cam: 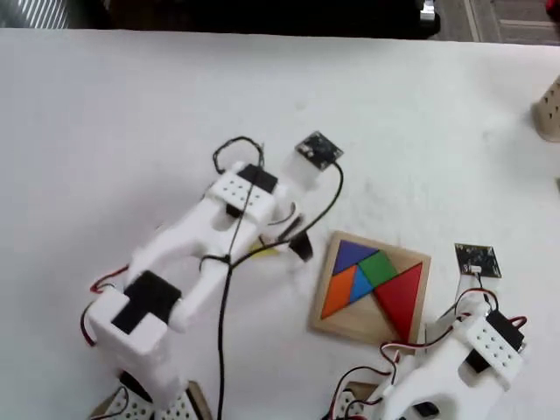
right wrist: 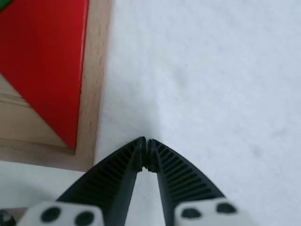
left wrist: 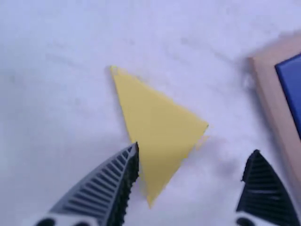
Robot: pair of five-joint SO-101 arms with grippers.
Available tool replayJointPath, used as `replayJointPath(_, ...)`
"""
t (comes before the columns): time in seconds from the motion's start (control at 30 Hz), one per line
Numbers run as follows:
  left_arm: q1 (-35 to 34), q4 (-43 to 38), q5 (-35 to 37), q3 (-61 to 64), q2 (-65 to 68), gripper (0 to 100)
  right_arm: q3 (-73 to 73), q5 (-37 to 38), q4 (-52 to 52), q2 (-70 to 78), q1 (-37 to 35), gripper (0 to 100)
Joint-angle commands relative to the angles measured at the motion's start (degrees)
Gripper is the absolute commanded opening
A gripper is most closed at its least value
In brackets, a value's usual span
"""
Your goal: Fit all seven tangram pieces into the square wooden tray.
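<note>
Left gripper (left wrist: 195, 149) gapes over flat yellow triangle (left wrist: 155, 127) beside wooden tray (left wrist: 268, 94).

White table (cam: 131, 105), tan dotted object (cam: 549, 109) at edge

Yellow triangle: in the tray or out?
Out. The yellow triangle lies flat on the white table, beside the wooden tray and outside its rim. The left pincer stands open around it.

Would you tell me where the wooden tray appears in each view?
High view: the wooden tray lies right of centre on the white table.
Left wrist view: its edge, holding the blue piece, beyond the yellow triangle.
Right wrist view: its corner, holding the red triangle, beside the shut right gripper.
Shared landmark: the white table.
</note>
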Motion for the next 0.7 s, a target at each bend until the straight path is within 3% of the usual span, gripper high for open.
replayJointPath(0.0,1.5,-3.9,0.4,1.8,-2.8,34,-0.4,1.0,-0.7,-1.3,-0.8,1.8)
replayJointPath(0.67,-0.3,-1.2,0.3,-0.9,4.9,34,-0.4,1.9,-0.6,-1.3,-0.6,1.8)
